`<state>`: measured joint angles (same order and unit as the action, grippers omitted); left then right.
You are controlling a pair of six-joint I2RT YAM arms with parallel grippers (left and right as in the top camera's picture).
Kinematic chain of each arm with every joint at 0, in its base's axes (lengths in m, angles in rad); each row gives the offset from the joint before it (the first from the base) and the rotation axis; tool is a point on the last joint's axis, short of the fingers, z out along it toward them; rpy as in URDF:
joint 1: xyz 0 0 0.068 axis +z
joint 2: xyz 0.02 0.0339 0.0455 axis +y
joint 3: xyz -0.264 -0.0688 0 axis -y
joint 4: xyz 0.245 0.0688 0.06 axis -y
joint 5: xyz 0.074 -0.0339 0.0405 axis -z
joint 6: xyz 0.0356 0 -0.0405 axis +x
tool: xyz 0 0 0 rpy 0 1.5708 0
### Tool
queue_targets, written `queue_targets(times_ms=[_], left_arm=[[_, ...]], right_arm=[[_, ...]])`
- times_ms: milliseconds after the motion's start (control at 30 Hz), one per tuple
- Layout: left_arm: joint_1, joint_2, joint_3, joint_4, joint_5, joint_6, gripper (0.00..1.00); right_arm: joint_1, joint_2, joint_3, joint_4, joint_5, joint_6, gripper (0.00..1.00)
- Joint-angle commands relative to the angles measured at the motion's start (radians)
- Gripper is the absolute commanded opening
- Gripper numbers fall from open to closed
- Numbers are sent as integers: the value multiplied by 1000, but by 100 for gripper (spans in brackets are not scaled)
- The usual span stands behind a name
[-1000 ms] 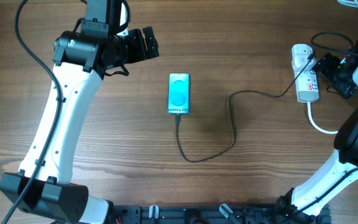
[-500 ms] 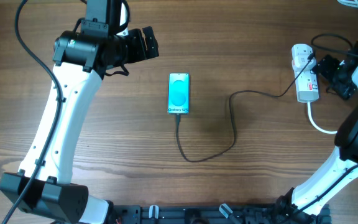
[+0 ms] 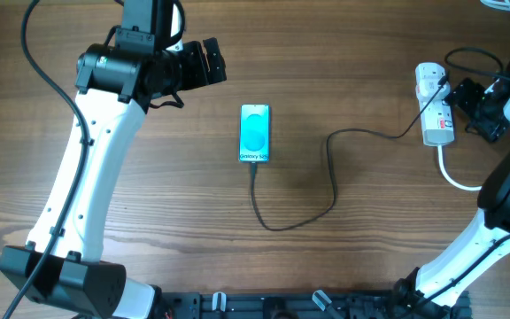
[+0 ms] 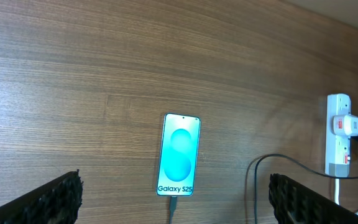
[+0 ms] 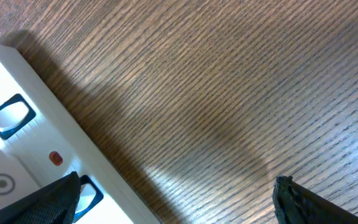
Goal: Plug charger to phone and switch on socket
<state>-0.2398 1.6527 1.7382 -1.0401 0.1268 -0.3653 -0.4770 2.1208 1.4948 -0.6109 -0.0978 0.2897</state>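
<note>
The phone (image 3: 255,133) lies flat mid-table with its cyan screen up, also seen in the left wrist view as the phone (image 4: 179,154). The thin black charger (image 3: 332,182) meets the phone's lower end, loops right and runs to the white socket (image 3: 435,105) at the far right. My left gripper (image 3: 212,64) hangs open, up and left of the phone, nothing between its fingers (image 4: 51,199). My right gripper (image 3: 464,105) stands open just right of the socket. The right wrist view shows the socket (image 5: 23,146) with a rocker switch (image 5: 10,115) and red marks, one finger (image 5: 51,202) over its edge.
A white adapter (image 4: 347,125) sits plugged in the socket (image 4: 339,134). A thick white cable (image 3: 454,177) leaves the socket's near end and curves toward the right arm's elbow. Bare wood lies around the phone.
</note>
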Motion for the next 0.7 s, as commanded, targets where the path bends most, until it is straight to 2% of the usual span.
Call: queue_targets(times_ms=[0,433,667], left_arm=[[2,6,-5,3,-13,-10,100],[2,6,-5,3,-13,-10,100],[2,6,-5,3,-13,-10,100]], right_arm=[[23,44,-16,-31,-93,-43,100],[31,37,-15,-84,-79,-48,100],[-4,-143,-12,-231,67,80,100]])
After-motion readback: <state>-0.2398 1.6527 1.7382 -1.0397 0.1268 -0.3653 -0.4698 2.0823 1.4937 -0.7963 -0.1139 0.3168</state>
